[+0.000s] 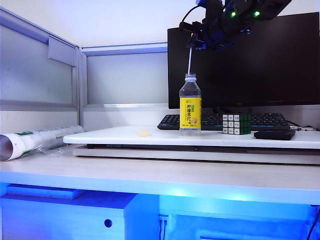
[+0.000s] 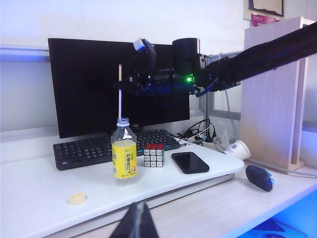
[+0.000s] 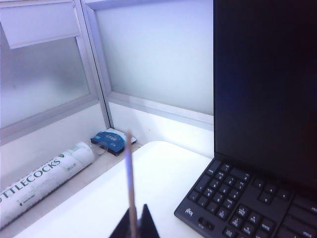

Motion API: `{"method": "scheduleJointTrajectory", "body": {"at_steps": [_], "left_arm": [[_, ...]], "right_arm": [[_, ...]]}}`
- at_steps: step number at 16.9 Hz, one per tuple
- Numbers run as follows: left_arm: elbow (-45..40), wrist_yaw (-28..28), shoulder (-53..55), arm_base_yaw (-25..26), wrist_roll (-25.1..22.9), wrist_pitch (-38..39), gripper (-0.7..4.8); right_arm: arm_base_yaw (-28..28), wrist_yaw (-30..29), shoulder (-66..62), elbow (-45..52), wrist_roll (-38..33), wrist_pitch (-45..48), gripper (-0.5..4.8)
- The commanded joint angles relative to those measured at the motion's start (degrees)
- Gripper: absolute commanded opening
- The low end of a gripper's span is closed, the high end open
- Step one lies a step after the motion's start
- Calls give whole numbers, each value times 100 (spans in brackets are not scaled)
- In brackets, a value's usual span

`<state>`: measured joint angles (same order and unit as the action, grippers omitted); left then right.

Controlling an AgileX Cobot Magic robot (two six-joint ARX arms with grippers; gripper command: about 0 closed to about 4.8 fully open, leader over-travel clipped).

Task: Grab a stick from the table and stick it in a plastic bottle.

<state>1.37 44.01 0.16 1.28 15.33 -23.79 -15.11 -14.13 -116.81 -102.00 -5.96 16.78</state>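
Observation:
The clear plastic bottle (image 1: 190, 105) with a yellow label stands upright and uncapped on the raised white board (image 1: 110, 136) of the table (image 1: 150, 175). Directly above it, my right gripper (image 1: 192, 42) is shut on the upper part of the thin pale stick (image 1: 189, 61). The stick hangs vertically, its lower end at the bottle's mouth. The left wrist view shows the same bottle (image 2: 124, 156), stick (image 2: 120, 94) and right gripper (image 2: 121, 83). My left gripper (image 2: 137, 220) is shut and empty, well above the table's front, well short of the bottle. The right wrist view shows the stick (image 3: 131, 178) between the right gripper (image 3: 133, 220), bottle out of view.
Beside the bottle stand a Rubik's cube (image 1: 237, 123) and a black phone (image 1: 274, 134), with a keyboard (image 1: 220, 121) and a monitor (image 1: 260, 70) behind. A small beige lump (image 1: 144, 133) lies on the board. A white rolled tube (image 1: 35, 140) lies at the far left.

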Motion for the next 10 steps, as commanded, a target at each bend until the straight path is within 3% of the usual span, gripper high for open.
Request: {"method": "scheduleJointTrajectory", "body": {"at_steps": [1, 10], "left_arm": [[11, 37, 2, 2, 37, -76, -5], [9, -31, 2, 2, 35, -70, -5]], "right_arm": [[17, 57, -9, -107, 46, -39, -5], [17, 52, -94, -109, 44, -214, -5]]}}
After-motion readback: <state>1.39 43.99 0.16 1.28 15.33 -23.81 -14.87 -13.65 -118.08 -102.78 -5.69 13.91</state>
